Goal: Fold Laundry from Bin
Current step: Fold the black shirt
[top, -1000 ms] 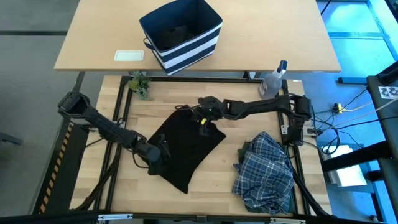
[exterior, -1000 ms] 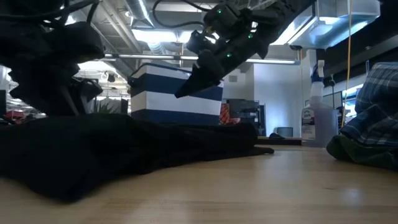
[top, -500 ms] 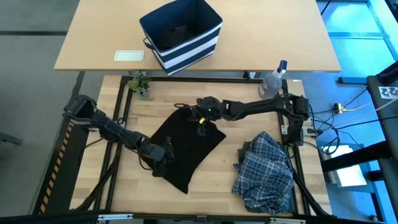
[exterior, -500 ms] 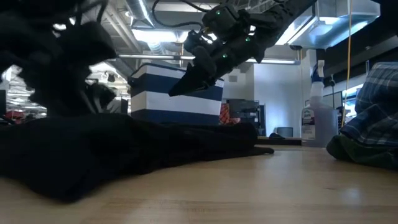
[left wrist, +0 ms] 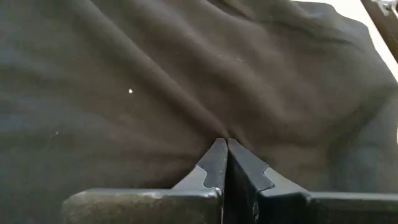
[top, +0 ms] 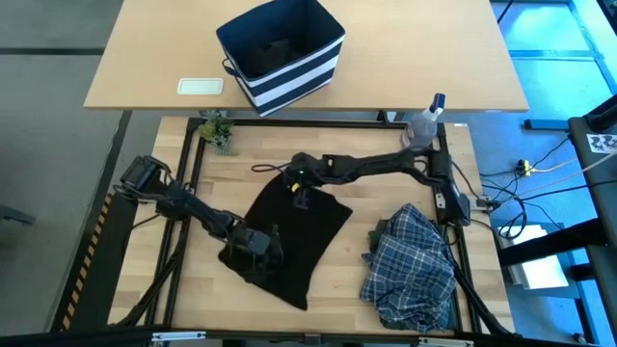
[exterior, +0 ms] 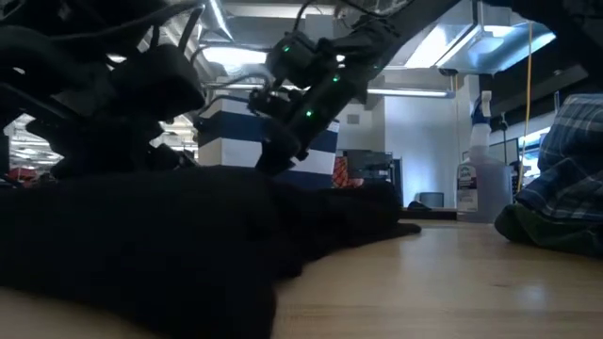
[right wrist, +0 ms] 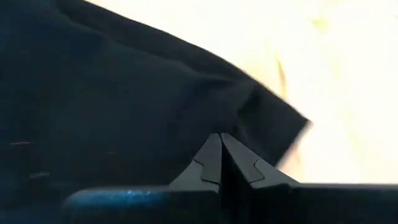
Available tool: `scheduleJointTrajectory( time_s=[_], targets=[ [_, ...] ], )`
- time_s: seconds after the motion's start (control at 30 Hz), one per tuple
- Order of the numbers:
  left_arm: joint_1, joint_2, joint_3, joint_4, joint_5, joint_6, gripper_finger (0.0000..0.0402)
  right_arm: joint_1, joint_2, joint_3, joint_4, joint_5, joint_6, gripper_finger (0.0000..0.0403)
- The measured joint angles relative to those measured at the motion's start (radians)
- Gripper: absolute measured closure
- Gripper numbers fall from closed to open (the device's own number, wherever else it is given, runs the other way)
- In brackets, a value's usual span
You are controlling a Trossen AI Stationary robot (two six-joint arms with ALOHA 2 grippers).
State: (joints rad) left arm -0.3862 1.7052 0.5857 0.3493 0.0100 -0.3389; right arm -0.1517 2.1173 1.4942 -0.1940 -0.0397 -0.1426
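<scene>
You are looking at a black garment (top: 289, 226) lying spread across the middle of the bench (top: 337, 284), with both arms working at it. The left gripper (top: 258, 243) is pressing at the cloth's side toward the bench's left edge, its fingers (left wrist: 214, 163) clenched tight with a pinch of fabric puckering at their tips. The right gripper (top: 297, 183) is sitting at the garment's far corner, fingers (right wrist: 211, 158) likewise clamped together but empty, above the dark cloth. You are handling something soft, limp and light here: it is creasing and bunching wherever it is pulled, so it will likely sag and drag rather than hold any shape, and a thin pinch may slip free. Take it by hems and corners, one grip per side, and keep the cloth taut between them. The blue-and-white plaid shirt (top: 413, 265) is lying heaped near the bench's front right corner, with a sliver of dark olive-green cloth (top: 445, 318) showing beneath it. The bin (top: 281, 56), navy with white stripes, is standing open on the separate table (top: 154, 58) beyond the bench's far edge; something small and dark is lying at its bottom, though you cannot tell what. A clear spray bottle (top: 424, 123) is standing near the bench's far right corner.
</scene>
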Motion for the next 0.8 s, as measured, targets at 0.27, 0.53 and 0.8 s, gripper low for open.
scheduleJointTrajectory(
  time_s=[0.27,0.53,0.8],
  targets=[
    [-0.008,0.001,0.008,-0.001,0.005,0.008,0.0398,-0.048,0.030,0.027,-0.086,0.141,0.038,0.0402],
    [0.009,-0.048,0.008,-0.032,0.013,0.010,0.0398,-0.067,-0.012,0.027,-0.156,0.135,0.011,0.0402],
    [0.011,-0.253,0.008,-0.171,-0.045,0.081,0.0398,0.001,-0.198,0.014,-0.314,0.189,0.007,0.0402]
  ],
)
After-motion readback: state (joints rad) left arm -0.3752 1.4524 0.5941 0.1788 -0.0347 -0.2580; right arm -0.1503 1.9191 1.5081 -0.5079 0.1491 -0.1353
